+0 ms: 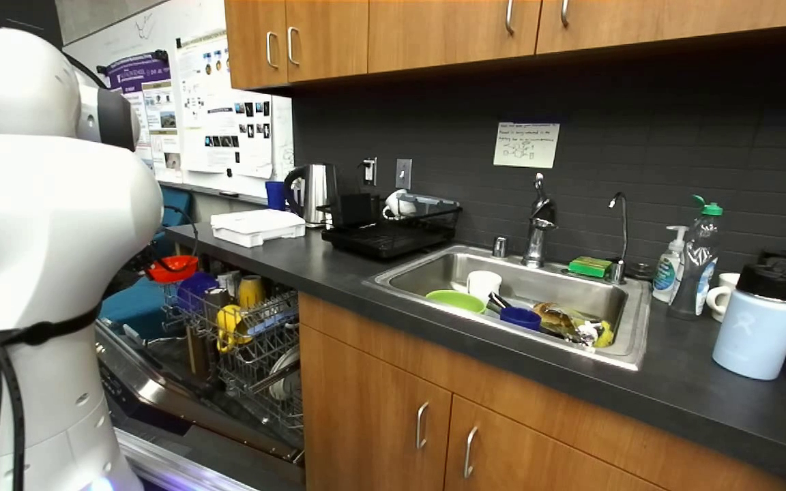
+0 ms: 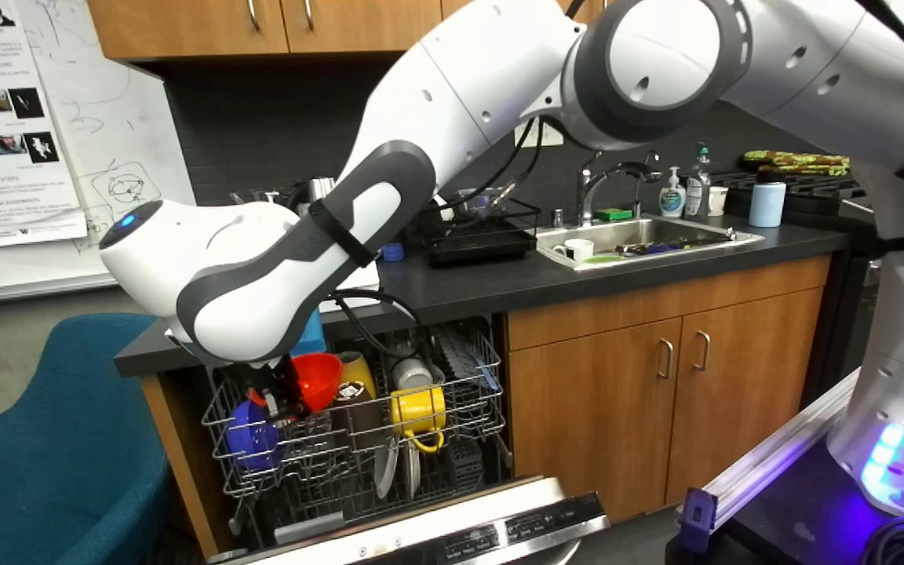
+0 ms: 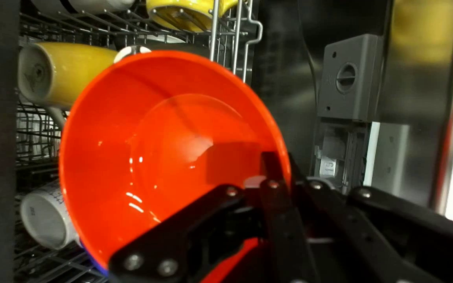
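Note:
My gripper (image 3: 279, 157) is shut on the rim of a red-orange bowl (image 3: 163, 118), one finger inside and one outside. The bowl's open side faces the wrist camera. In both exterior views the bowl (image 1: 173, 269) (image 2: 318, 380) is at the dishwasher's upper rack (image 2: 460, 392); I cannot tell whether it touches the rack. A blue bowl (image 2: 252, 435) sits in the rack beside the gripper (image 2: 283, 404). A tall yellow cup (image 3: 77, 72), a dark brown mug (image 2: 356, 420), a yellow mug (image 2: 419, 410) and a white cup (image 3: 45, 220) are also there.
The dishwasher door (image 2: 452, 534) is folded down before the racks. The counter edge (image 2: 452, 302) runs above. A teal chair (image 2: 67, 424) stands beside the dishwasher. The sink (image 1: 400, 279) holds a green bowl (image 1: 456, 300), a white mug (image 1: 483, 283) and other items.

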